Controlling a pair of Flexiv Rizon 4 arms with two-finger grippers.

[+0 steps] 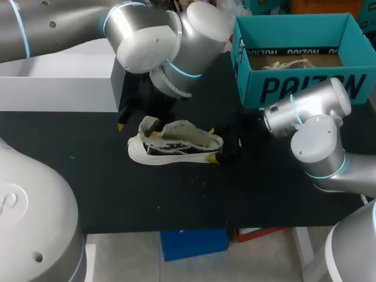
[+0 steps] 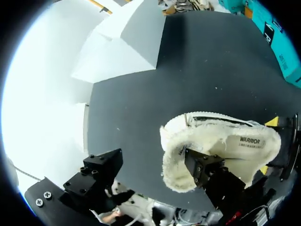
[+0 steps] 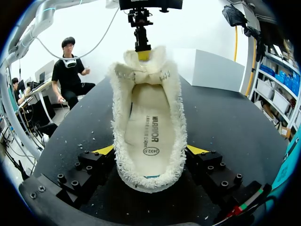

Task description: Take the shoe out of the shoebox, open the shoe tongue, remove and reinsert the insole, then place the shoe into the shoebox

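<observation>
A cream shoe (image 1: 176, 144) with a fleecy lining lies on its sole on the black table (image 1: 176, 200), toe towards the left. Its insole (image 3: 150, 136) lies flat inside. My right gripper (image 3: 151, 150) has the heel between its fingers, a yellow tip pressed against each side, so it is shut on the shoe (image 3: 148, 117). My left gripper (image 2: 153, 169) hangs open over the toe end, with one finger (image 2: 207, 169) above the fleecy opening by the tongue and the other out over bare table. The teal shoebox (image 1: 299, 88) stands open at the back right.
A white box (image 1: 59, 88) stands along the table's back left, close behind my left arm. The other cream shoe lies in the shoebox. Bare black table stretches in front of the shoe up to the near edge.
</observation>
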